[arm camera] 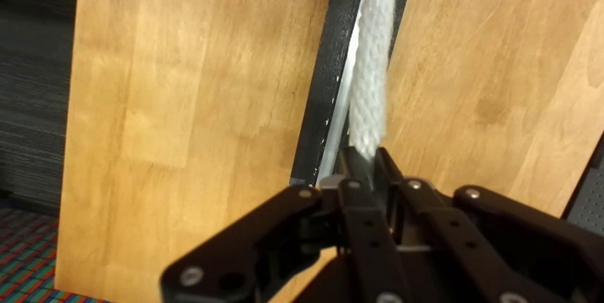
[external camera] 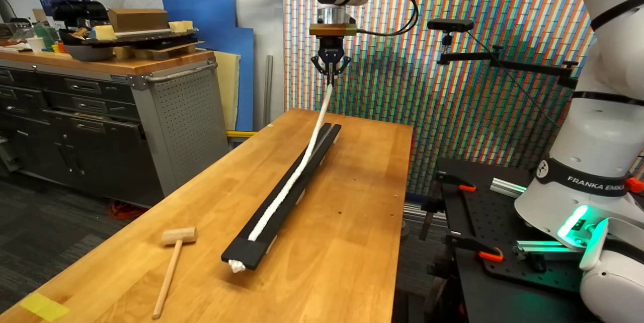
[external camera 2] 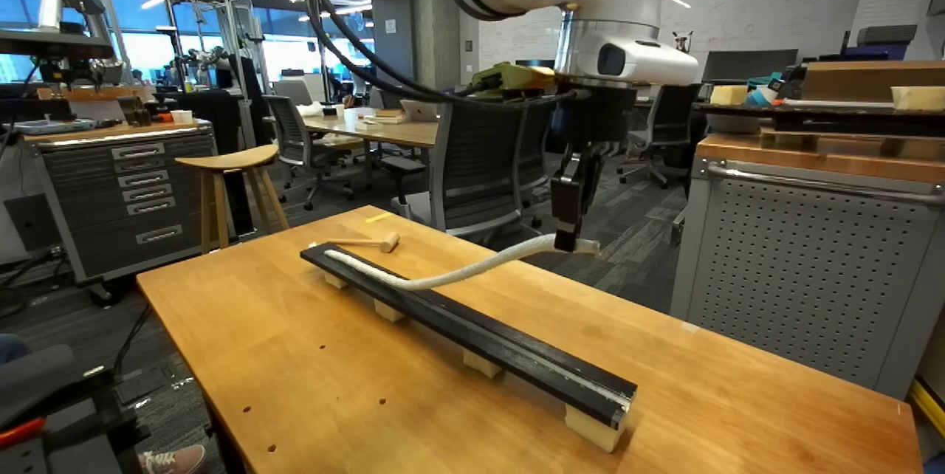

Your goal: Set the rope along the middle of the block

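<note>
Fingers (external camera 2: 568,201) pinched tight together, rope (arm camera: 370,71) clamped between them near one end, its tip poking out just beyond the grip. They point down, up in the air, well apart from the block (external camera 2: 509,345). Block lies lengthwise on the desk (external camera: 347,252), one end near the short edge by the striped wall (external camera: 387,76), raised on pale feet (external camera 2: 480,362); four of these show in an exterior view. Rope: starting close to the block's opposite end, it lies along the middle of the top, then partway along lifts off and climbs in a loose curve to the fingers, seen so in both exterior views. Beneath the raised stretch the groove (arm camera: 339,116) shows as a pale strip; in the wrist view the rope passes beside it at a slant. White tuft (external camera: 236,265) at the block's end away from the wall; whether part of the rope, cannot tell. Mallet (external camera: 172,264) lies beside the block, between it and the long edge facing the cabinet (external camera: 126,137), head toward the wall. Yellow tape (external camera: 44,306) just beside the corner at the mallet's end of that edge.
</note>
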`<state>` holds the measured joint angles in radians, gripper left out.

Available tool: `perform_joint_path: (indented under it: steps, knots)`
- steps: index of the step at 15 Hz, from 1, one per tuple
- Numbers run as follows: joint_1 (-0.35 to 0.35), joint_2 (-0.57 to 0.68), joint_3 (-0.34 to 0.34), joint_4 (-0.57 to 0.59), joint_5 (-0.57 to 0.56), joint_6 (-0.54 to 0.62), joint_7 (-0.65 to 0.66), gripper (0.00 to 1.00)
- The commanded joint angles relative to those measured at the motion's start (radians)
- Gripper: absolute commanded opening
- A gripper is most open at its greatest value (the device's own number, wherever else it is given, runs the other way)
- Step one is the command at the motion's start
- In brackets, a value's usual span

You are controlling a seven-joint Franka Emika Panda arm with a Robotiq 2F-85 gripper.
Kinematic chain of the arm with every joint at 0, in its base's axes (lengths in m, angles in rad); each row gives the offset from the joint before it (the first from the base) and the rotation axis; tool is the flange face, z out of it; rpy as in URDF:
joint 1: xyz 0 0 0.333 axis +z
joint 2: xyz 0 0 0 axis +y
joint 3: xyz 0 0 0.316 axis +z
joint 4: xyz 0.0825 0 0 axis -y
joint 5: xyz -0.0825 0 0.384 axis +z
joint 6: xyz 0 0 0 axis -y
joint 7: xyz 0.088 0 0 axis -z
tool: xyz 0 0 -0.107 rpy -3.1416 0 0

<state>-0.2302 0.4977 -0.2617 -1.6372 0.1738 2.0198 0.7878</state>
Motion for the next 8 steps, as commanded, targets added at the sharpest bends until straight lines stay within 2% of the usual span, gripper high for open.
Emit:
perform_joint_path:
  steps: [1,3,4,5,8]
  knots:
    - [0.006,0.065,-0.003,0.135,-0.036,-0.097,0.022,0.03]
    - [0.007,0.07,0.003,0.149,-0.047,-0.076,-0.006,0.03]
    - [0.002,0.042,0.005,0.086,-0.025,-0.051,0.0,0.03]
    - [0.003,0.045,0.006,0.091,-0.026,-0.051,0.0,0.1]
    - [0.002,0.047,0.006,0.085,-0.026,-0.051,0.0,0.1]
